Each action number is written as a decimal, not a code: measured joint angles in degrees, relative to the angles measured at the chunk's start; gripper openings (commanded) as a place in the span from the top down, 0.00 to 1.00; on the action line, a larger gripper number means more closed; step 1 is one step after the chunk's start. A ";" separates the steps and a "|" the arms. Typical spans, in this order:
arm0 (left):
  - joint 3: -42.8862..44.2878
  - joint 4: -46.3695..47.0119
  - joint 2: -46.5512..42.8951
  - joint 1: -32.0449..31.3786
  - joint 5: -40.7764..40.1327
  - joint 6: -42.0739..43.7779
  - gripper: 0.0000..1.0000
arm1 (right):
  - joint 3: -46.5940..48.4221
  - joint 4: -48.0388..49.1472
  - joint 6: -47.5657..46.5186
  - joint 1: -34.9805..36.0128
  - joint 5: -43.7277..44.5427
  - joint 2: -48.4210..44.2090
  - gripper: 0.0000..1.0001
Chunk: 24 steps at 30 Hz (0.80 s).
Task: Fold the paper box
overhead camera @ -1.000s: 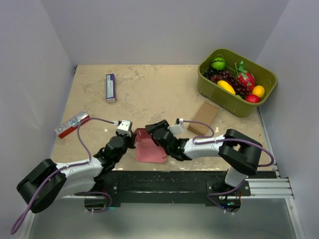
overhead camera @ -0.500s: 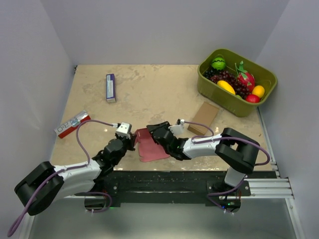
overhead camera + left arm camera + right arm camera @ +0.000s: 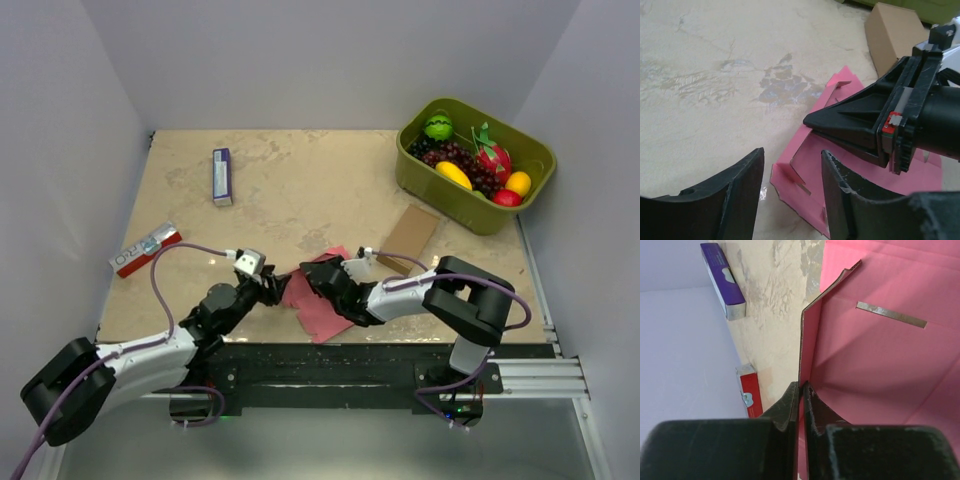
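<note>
The paper box [image 3: 322, 305] is a pink die-cut card sheet lying mostly flat near the table's front edge between both arms. My right gripper [image 3: 312, 284] is shut on a raised flap of it. In the right wrist view the fingertips [image 3: 801, 388] pinch the flap's thin edge, with the pink panel [image 3: 880, 355] spreading to the right. My left gripper [image 3: 273, 286] is open just left of the sheet. In the left wrist view its fingers [image 3: 735, 195] stand apart around a corner tab of the sheet [image 3: 795, 197], touching nothing. The right gripper's black jaws [image 3: 812, 120] show beyond.
A brown cardboard box [image 3: 408, 238] lies right of the sheet. A green bin [image 3: 440, 190] of fruit stands at the back right. A purple packet [image 3: 222, 176] lies at the back left and a red-and-white packet [image 3: 146, 248] near the left wall.
My left gripper has let go of the sheet, opened and risen a little. My right gripper has closed on a flap. The sheet has dropped flatter and swung toward the front edge.
</note>
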 measured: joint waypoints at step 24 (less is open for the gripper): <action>7.74 -33.09 -22.69 11.74 2.93 -16.13 0.07 | -8.35 11.61 -6.12 0.00 -1.51 -5.68 1.00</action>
